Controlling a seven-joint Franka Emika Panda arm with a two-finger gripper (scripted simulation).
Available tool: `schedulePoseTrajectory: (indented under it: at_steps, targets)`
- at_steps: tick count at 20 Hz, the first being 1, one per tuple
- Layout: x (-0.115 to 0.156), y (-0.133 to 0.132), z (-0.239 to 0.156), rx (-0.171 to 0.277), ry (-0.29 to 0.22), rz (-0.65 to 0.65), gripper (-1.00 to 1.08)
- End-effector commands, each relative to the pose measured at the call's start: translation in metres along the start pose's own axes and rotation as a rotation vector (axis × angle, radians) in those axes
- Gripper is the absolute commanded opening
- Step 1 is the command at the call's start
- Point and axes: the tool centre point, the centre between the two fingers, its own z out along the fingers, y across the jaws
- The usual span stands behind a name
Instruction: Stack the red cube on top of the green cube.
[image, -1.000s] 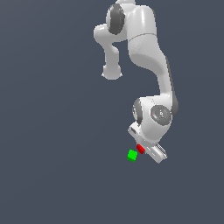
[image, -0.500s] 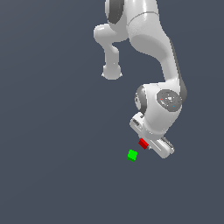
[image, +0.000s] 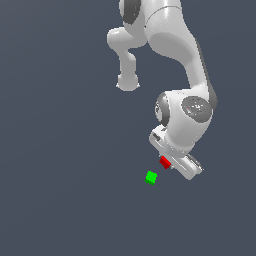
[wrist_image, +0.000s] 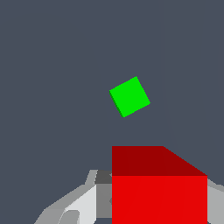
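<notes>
Down at the lower middle of the exterior view, the gap between the two cubes is wider than it was a second ago. Back then the red cube (image: 164, 162) sat almost against the green cube (image: 151, 177); now it's clearly apart from it, up and toward the exterior view's right. The green cube itself hasn't budged, it's in the same spot on the dark grey floor (image: 60, 190). The arm has swung its wrist toward the exterior view's right, carrying the red one along.

Orientation-wise: they're cubes, so no real long axis to speak of. In the wrist view the green cube (wrist_image: 129, 96) looks turned, its edges running diagonal to the picture's frame, while the red cube (wrist_image: 159, 186) is squared up to the camera, one bright face toward the lens and a darker face above it. So the two aren't lined up with each other.

The gripper (image: 172, 162) is clamped on the red cube; the wrist view shows pale grey fingers (wrist_image: 83, 203) on either side of it, pressed to its sides. Whether it's lifted off the floor I can't tell for sure from these shots.

Arm pose: the arm (image: 175, 45) comes in from the top, bends down through a big rounded joint, and the white hand angles toward the exterior view's lower right.
</notes>
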Motion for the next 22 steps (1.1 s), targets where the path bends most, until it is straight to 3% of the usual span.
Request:
schedulePoseTrajectory:
  at_steps: [1,14,22]
  targets:
    - [0.002,0.0,0.002,0.0,0.0,0.0,-1.0]
    - [0.054,0.004,0.048,0.0,0.0,0.0,-1.0]
    - [0.066,0.004,0.059,0.0,0.0,0.0,-1.0]
